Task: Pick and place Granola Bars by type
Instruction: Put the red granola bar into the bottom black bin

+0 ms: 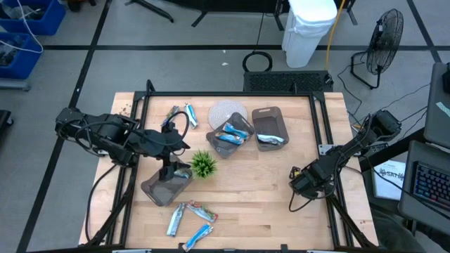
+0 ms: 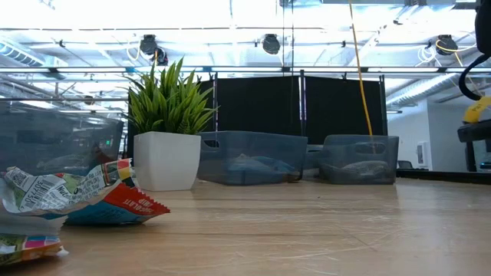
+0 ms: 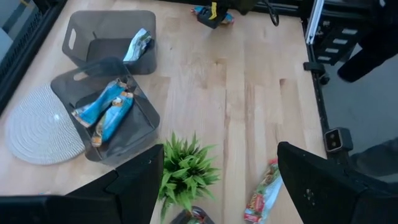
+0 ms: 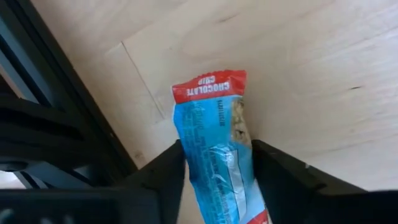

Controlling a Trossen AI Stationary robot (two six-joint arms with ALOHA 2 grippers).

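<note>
I count three trays (image 1: 269, 116) holding bars; loose granola bars (image 1: 191, 218) remain; right gripper (image 4: 217, 163) closing on a blue bar (image 4: 214, 146); left gripper (image 3: 217, 180) spread, empty.

High view looks straight down on the table (image 1: 267, 190). Low view sits at tabletop level; both share the plant (image 1: 204, 164). Wrist views look close.

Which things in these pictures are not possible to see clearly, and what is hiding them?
- Left tray: the left gripper covers its contents in the high view.
- Bar between the right gripper's fingers: its lower end is cut off by the right wrist view's edge.
- Packets in the low view: cut off by the left edge.
</note>
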